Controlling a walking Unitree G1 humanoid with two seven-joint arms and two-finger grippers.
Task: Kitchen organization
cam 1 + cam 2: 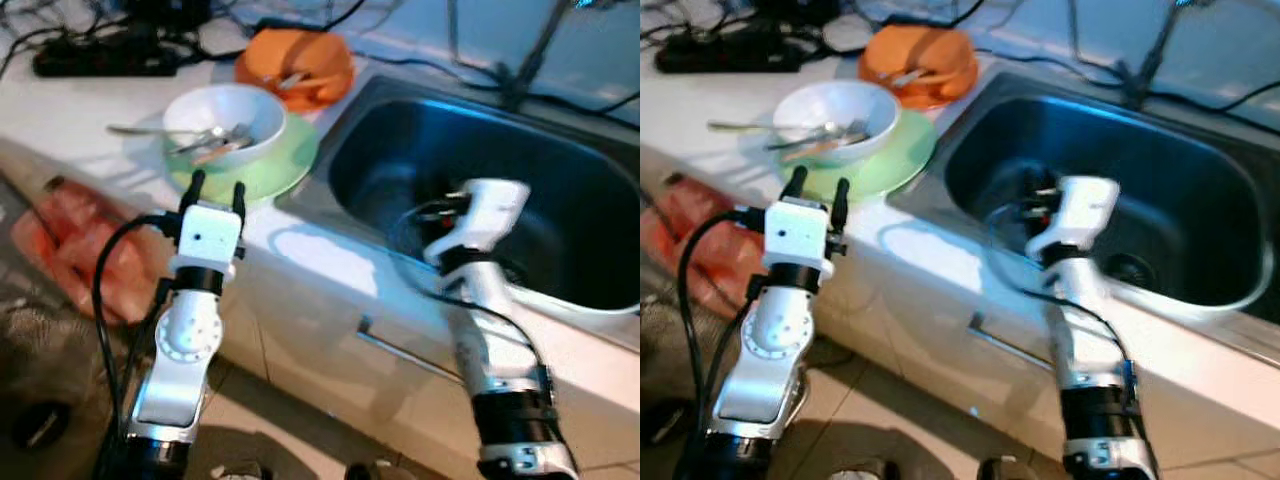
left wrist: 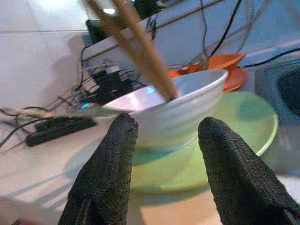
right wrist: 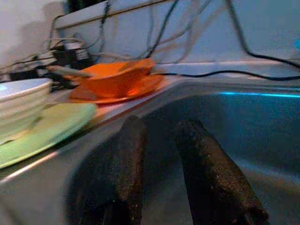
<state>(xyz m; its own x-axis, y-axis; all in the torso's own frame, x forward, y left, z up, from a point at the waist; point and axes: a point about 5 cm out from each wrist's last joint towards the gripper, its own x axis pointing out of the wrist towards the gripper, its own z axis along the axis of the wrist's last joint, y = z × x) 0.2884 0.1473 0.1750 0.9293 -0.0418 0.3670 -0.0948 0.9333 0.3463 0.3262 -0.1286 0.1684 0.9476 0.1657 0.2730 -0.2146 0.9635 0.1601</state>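
Step judged: approach to dishes for clearing into sink (image 1: 560, 130). Left gripper (image 1: 212, 187) held unclenched, empty, just short of white bowl (image 1: 225, 120). Bowl seated on green plate (image 1: 290, 165) on table (image 1: 60, 110); ribbed, chopsticks and spoon inside. Right gripper (image 3: 159, 154) parted, empty, over sink. Next: advance, rim grasp needed.

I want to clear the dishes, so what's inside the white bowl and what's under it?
The white bowl holds wooden chopsticks and metal cutlery. It sits on a green plate. Its bottom is only partly hidden by the utensils.
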